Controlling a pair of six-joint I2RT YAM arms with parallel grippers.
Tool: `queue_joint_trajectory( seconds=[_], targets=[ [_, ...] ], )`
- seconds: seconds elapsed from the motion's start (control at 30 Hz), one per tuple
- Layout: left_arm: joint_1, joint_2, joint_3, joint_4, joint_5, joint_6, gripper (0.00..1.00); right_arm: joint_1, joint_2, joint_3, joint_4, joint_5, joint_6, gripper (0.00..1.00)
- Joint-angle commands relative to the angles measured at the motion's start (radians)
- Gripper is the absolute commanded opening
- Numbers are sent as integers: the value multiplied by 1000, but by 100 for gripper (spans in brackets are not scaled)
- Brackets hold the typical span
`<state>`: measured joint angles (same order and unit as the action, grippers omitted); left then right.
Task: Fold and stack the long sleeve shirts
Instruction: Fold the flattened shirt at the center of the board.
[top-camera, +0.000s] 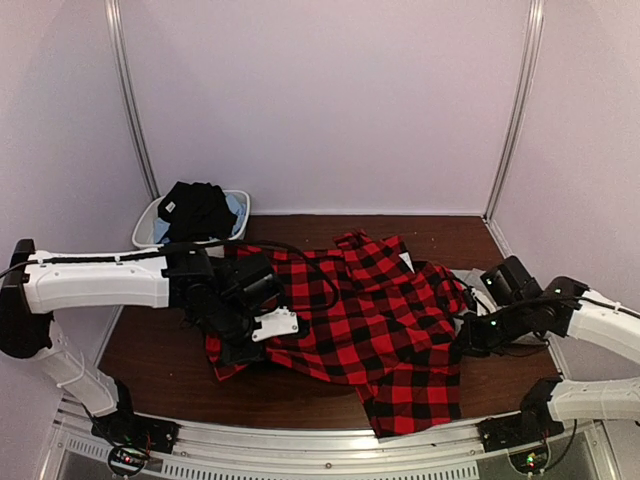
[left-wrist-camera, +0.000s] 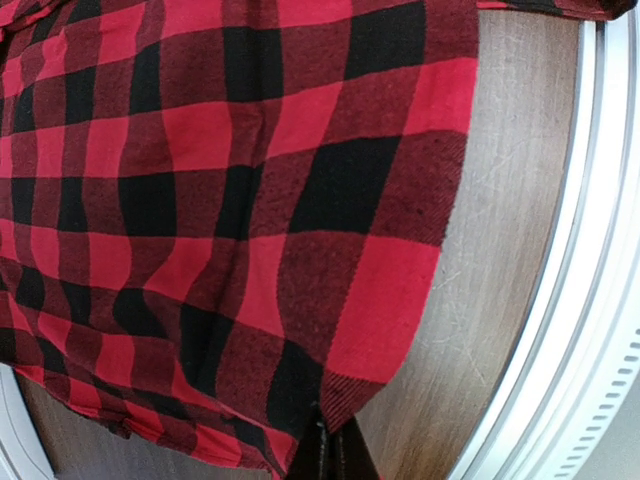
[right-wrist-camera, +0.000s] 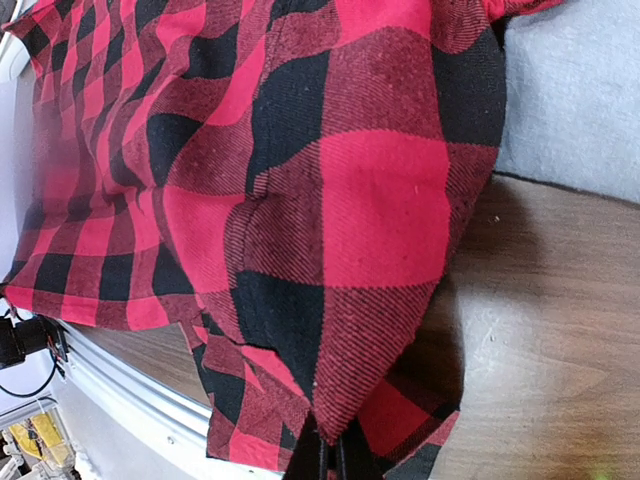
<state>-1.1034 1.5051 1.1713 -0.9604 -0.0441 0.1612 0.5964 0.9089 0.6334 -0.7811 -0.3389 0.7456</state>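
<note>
Flannel shirt (top-camera: 370, 320) is spread rumpled across the table (top-camera: 150, 350), with one end draped onto the front rail (top-camera: 300, 440). One edge is pinched by the left gripper (left-wrist-camera: 328, 455) and another by the right gripper (right-wrist-camera: 326, 455), both closed tight on cloth. Only thin edges are held, so a slip is likely if pulled hard. The draped end could be snagged on the rail.

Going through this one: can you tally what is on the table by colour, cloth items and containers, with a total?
Red-and-black check shirt: 1
Grey cloth, mostly hidden under the check shirt: 1
Black garment in the tub: 1
Light blue cloth in the tub: 1
White tub: 1
Total: 5
</note>
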Motion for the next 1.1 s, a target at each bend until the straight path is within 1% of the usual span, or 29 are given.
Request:
queue_joint_trajectory(
  seconds=[0.0,0.13,0.23,0.3,0.37,0.5,0.63,0.83,1.0,1.07],
  targets=[
    [0,-47,38,-71,-81,16,0,9,-27,28,-110,34,25,0],
    [1,-90,42,-82,-98,17,0,12,-11,27,-106,35,12,0],
    [15,-124,19,-59,-116,12,0,11,34,44,-77,41,-2,0],
    [46,-150,-2,-26,-122,6,0,11,71,60,-45,46,-17,0],
    [104,-177,-23,10,-121,2,0,0,120,86,-14,55,-38,0],
    [198,-194,-20,46,-128,-5,0,-55,217,131,47,33,-100,0],
    [268,-138,-23,93,-112,-10,0,-137,303,183,134,-55,-162,0],
    [386,-7,-23,183,-85,11,0,-240,489,271,219,-159,-262,0],
    [443,107,-3,231,-59,33,0,-304,628,323,304,-226,-296,4],
    [457,156,8,254,-61,32,0,-317,672,334,333,-241,-300,7]
  ],
)
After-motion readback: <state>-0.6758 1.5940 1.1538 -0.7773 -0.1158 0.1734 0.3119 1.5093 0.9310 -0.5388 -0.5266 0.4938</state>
